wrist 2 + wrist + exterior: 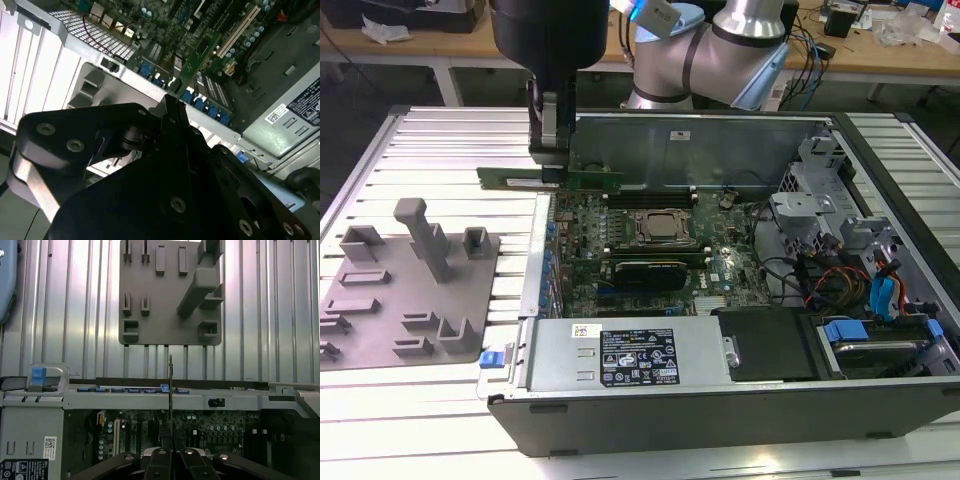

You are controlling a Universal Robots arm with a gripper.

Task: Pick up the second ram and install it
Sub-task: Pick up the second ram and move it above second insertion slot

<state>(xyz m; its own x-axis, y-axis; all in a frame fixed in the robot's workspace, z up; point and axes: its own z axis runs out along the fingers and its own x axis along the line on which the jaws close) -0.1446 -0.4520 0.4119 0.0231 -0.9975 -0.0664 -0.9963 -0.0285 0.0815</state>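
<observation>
Green, thin, flat rectangular memory board, the second ram (590, 181), is clamped on edge in my black gripper (550, 172), above the open grey metal computer case (720, 140) wall on the exterior view's left. I judge it should be carried level, aligned parallel with its slot on the dark green motherboard (720, 265), then pressed straight down. Long axis: horizontal, along the exterior view's left-right

you're looking at the second ram (590, 181): a thin green strip, held level on its long edge, up over the computer case (670, 400) side wall.
</observation>
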